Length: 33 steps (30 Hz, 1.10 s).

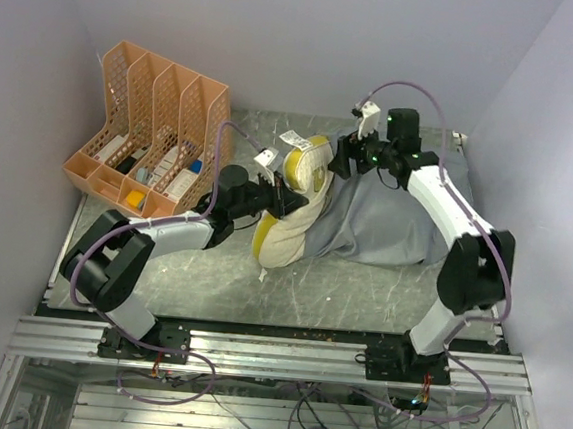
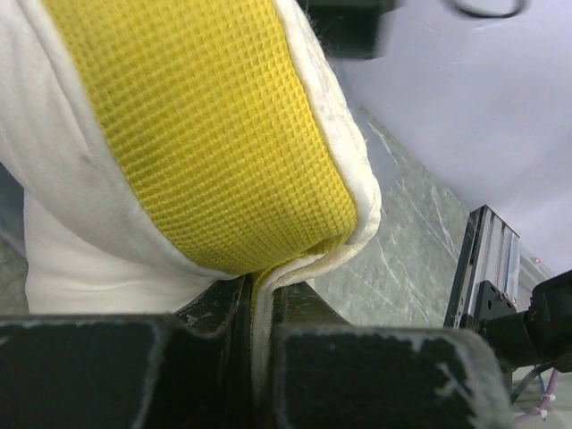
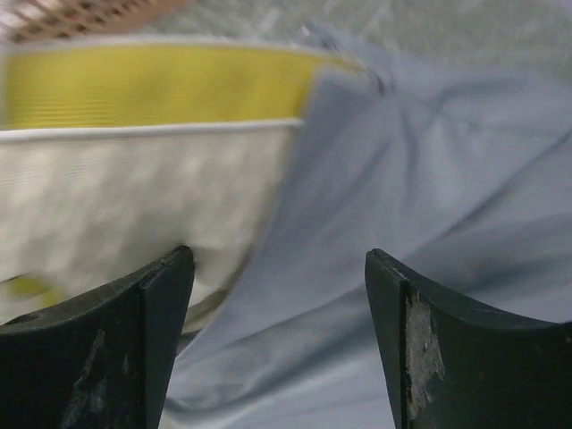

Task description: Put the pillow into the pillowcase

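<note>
The pillow (image 1: pixel 292 210) stands on edge at the left end of the pillowcase (image 1: pixel 391 219), partly tucked in; left gripper (image 1: pixel 280 196) pinches its seam, right gripper (image 1: pixel 340 159) hangs spread wide above the pillowcase mouth

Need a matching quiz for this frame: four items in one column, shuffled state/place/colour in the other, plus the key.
Column 1
1. left gripper
2. right gripper
3. pillowcase
4. file rack

Column 2
A. orange, far-left corner of the table
B. open, nothing between its fingers
C. shut on the pillow edge
D. blue-grey, wrinkled, right half of the table

Pairs: 1-C, 2-B, 3-D, 4-A
</note>
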Available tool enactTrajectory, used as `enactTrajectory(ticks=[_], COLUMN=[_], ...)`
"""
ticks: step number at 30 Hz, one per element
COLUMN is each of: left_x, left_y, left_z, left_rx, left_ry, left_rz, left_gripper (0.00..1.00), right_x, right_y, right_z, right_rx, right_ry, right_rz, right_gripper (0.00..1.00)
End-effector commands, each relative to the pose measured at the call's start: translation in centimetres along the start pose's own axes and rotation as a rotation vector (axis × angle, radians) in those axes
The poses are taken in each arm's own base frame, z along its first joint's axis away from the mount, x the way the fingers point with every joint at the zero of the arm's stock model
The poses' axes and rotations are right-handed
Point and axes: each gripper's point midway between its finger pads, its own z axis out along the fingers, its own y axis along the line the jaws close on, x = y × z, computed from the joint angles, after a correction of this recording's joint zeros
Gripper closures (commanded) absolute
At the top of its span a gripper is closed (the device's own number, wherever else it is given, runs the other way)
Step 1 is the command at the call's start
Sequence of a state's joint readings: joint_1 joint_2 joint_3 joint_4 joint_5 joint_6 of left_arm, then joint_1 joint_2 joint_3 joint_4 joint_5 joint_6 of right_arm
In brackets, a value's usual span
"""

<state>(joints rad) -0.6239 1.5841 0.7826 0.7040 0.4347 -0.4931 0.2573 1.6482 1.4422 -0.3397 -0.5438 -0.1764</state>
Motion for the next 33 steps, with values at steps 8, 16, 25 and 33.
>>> enactTrajectory(ticks=[8, 16, 25, 33], left_x=[5.5, 5.7, 4.7, -8.3], left_y=[-2.5, -2.5, -1.9, -0.9], left_z=[-1.1, -0.8, 0.0, 2.4], left_rx=[0.103, 0.109, 0.080, 0.088], left_ry=[0.183, 0.206, 0.242, 0.119], left_rz=[-0.054, -0.045, 0.012, 0.149], left_gripper=[0.93, 0.93, 0.93, 0.93], right_x=[2.7, 1.8, -2.2, -15.9], right_y=[-6.3, -7.2, 1.1, 12.0], right_z=[3.8, 4.6, 3.9, -4.0], right_rx=[0.299, 0.310, -0.119, -0.521], right_ry=[0.083, 0.075, -0.043, -0.265], right_rz=[0.067, 0.043, 0.097, 0.071], right_gripper=[0.35, 0.61, 1.00, 1.00])
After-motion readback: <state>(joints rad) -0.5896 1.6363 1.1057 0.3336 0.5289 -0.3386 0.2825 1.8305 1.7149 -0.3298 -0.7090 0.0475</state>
